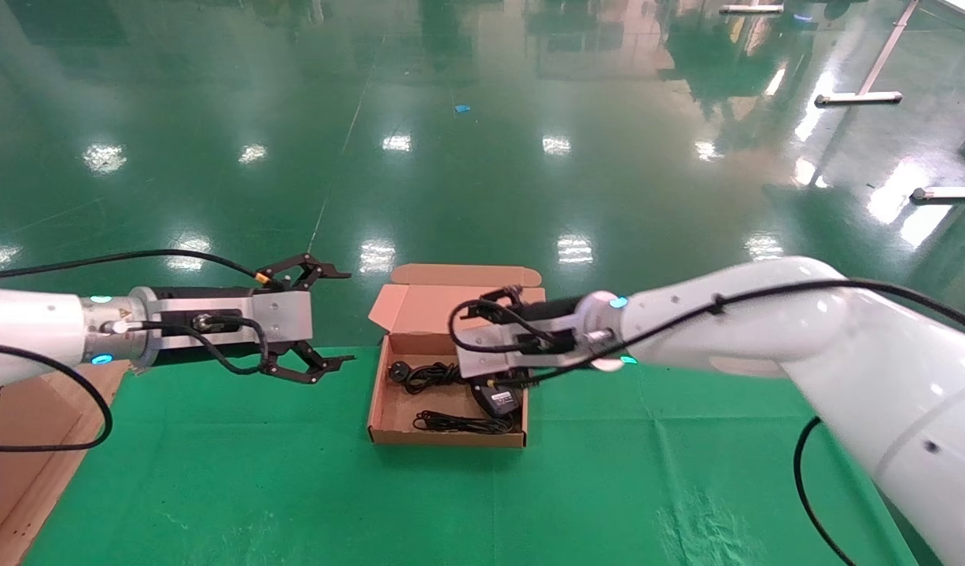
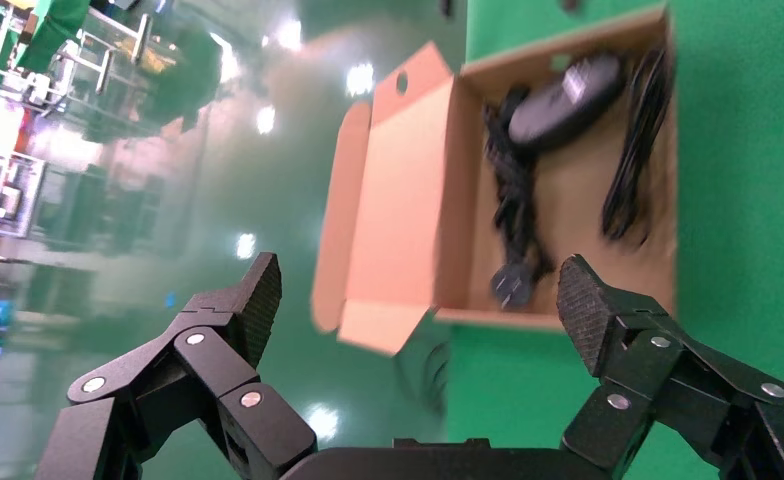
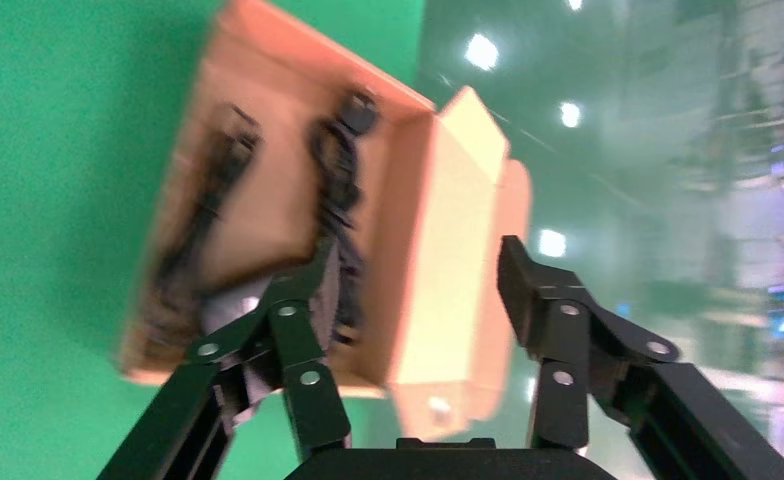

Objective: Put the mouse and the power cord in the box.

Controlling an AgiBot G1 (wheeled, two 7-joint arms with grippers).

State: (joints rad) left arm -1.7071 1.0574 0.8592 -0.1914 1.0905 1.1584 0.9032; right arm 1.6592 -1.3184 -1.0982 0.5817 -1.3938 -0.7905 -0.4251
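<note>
Cardboard, thin and light, makes up the box; it sits open on the green cloth with its lid folded back, and I judge it would slide or crumple under a careless push, so I would take it by a side wall or the lid's edge. One mouse lies inside: hard, smooth, light, best pinched across its narrow sides. One cord lies beside it: limp, heavier at the plug, best gripped on the bundle. The mouse's thin wire is coiled along the near wall. My left gripper hangs beside the box, fingers spread wide, holding nothing. My right gripper hovers over the box, fingers apart and empty. Both items look already in.
</note>
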